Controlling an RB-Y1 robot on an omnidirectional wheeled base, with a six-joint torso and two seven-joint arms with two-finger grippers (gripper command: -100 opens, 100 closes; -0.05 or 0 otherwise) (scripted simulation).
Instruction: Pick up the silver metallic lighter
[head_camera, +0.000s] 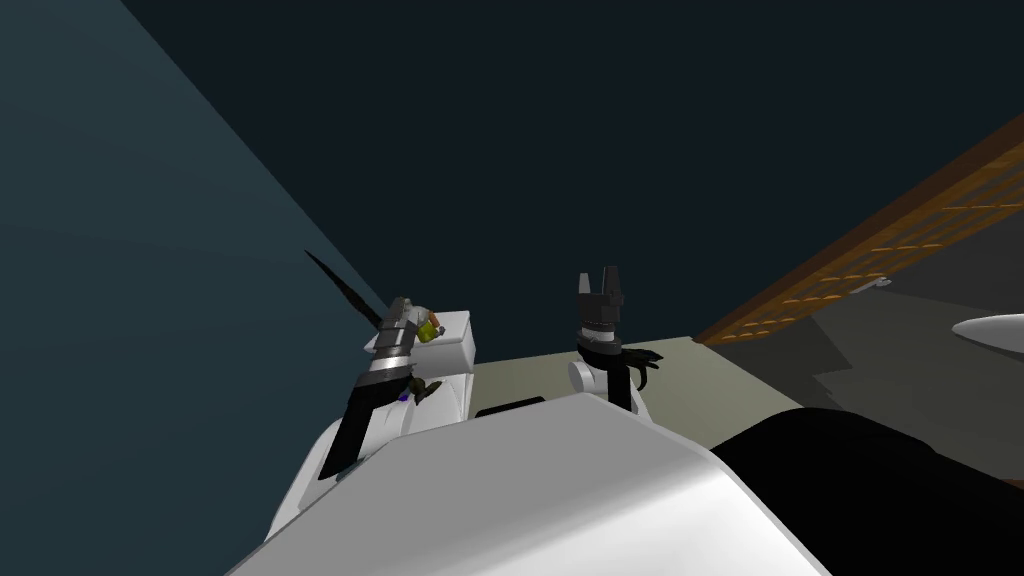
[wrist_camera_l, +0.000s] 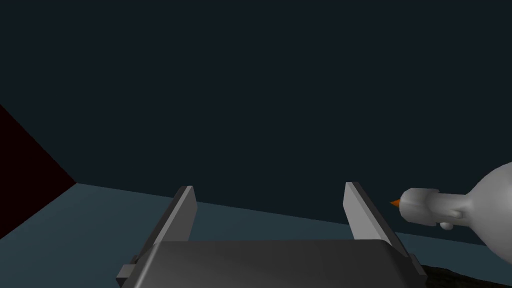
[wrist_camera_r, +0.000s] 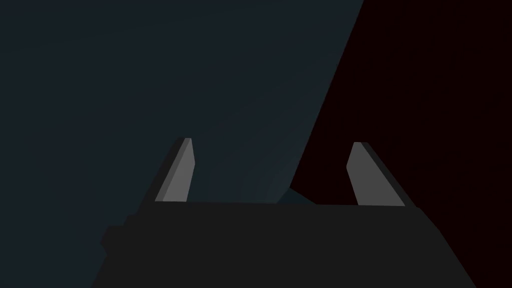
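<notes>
my left claw is open and holds nothing. i think the grey thing with the orange tip is the lighter. it sits just beside one finger, on the outside, not in the gap. my left arm is near 10 o'clock and my right claw is at 12 o'clock, open and empty. to do this well, slide the left claw sideways until the lighter's thin part is in the middle of the gap. then close slowly, so it does not get pushed away.
</notes>
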